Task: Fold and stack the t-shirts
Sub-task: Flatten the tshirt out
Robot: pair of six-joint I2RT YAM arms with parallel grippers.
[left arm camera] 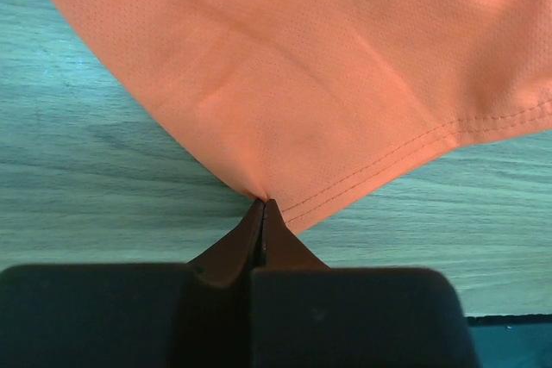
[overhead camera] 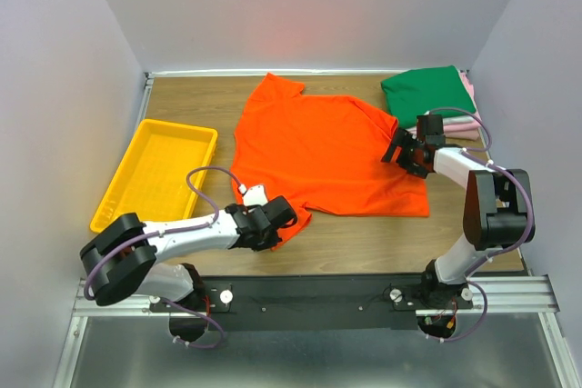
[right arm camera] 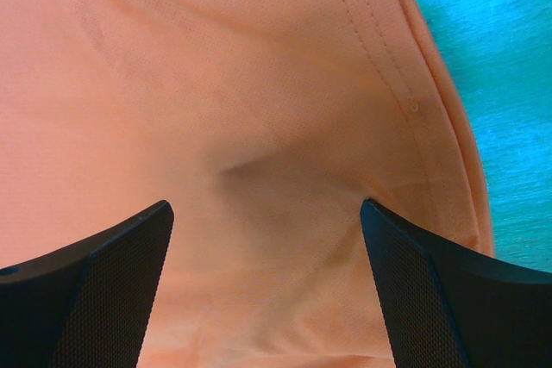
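Note:
A bright orange t-shirt (overhead camera: 323,147) lies spread flat in the middle of the wooden table. My left gripper (overhead camera: 277,215) is at its near left corner, shut on the hem; in the left wrist view the two fingertips (left arm camera: 263,208) pinch the corner of the orange t-shirt (left arm camera: 328,84). My right gripper (overhead camera: 400,154) stands open over the shirt's right edge, its fingers (right arm camera: 129,247) wide apart above the orange t-shirt (right arm camera: 259,109), with cloth between them but not gripped. A folded dark green t-shirt (overhead camera: 426,93) lies on a folded pink t-shirt (overhead camera: 468,102) at the back right.
A yellow plastic tray (overhead camera: 153,170) sits at the left of the table. White walls close the table on three sides. The arms' mounting rail (overhead camera: 318,297) runs along the near edge.

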